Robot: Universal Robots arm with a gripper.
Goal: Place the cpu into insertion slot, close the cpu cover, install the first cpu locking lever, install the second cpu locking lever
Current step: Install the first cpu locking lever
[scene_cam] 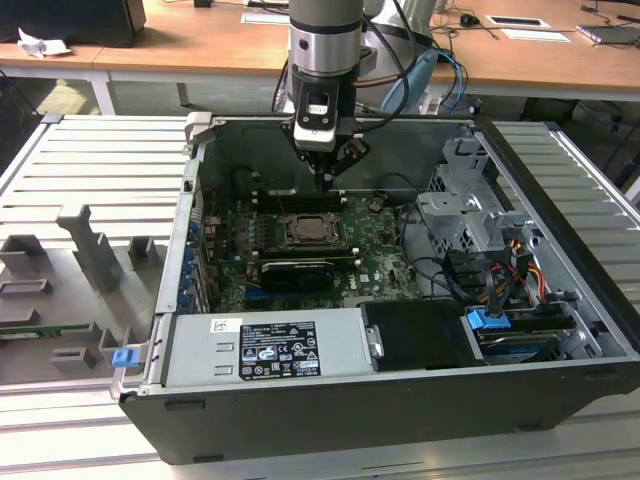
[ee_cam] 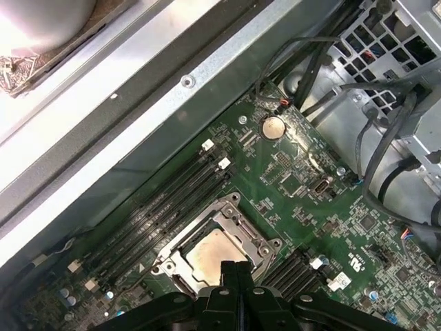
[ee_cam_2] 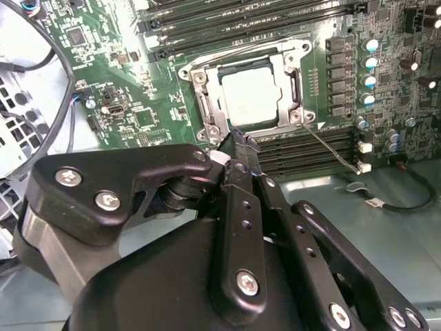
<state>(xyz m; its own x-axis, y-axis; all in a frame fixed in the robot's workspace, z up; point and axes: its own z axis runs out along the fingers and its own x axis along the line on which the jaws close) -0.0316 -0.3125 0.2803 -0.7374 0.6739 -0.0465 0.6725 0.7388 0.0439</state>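
Silver cpu [ee_cam_2: 251, 96] sits in the insertion slot [ee_cam_2: 297, 86], cpu cover [ee_cam_2: 200, 86] down over it; your gripper [ee_cam_2: 238, 138], pinched closed on nothing, makes a narrow poker, I'd guess.

You've got a cpu [ee_cam_2: 251, 96] with a dull, silver-grey metal top. Framing it is the cpu cover [ee_cam_2: 205, 100], brighter metal that catches the light. Your circuit board [ee_cam: 303, 186] shows a glossy green lacquer. The gripper [ee_cam_2: 238, 138] reads matt black and smooth, dotted with shiny metal screws [ee_cam_2: 69, 177]. The case wall [ee_cam: 138, 131] is plain grey sheet metal, flat in finish, and the cables [ee_cam: 386, 138] wear black, slightly shiny plastic. Behind, your desk [scene_cam: 200, 45] looks like warm, smooth wood.
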